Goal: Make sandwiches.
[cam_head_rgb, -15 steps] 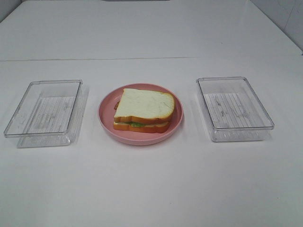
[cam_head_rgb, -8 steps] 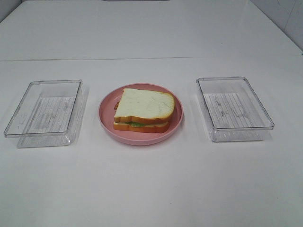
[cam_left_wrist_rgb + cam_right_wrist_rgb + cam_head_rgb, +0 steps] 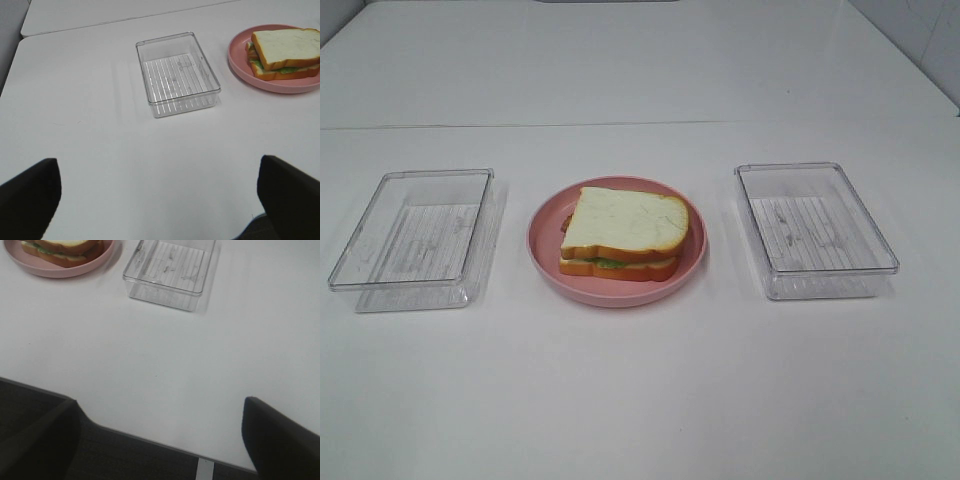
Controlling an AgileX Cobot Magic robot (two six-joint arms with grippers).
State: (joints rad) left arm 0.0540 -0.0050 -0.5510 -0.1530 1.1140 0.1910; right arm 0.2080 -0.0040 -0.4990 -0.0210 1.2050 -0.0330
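Sandwich (image 3: 622, 236) on pink plate (image 3: 542, 250), centre, long axis left-right. Left gripper (image 3: 159, 197), right gripper (image 3: 161, 437) both spread, empty, near edge (roughly equidistant).

Clear ribbed plastic trays (image 3: 415, 240), smooth matt pink plate (image 3: 545, 255), matt white table (image 3: 640, 400).

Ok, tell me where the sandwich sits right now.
In the high view the sandwich sits on the pink plate at table centre, between two clear trays.
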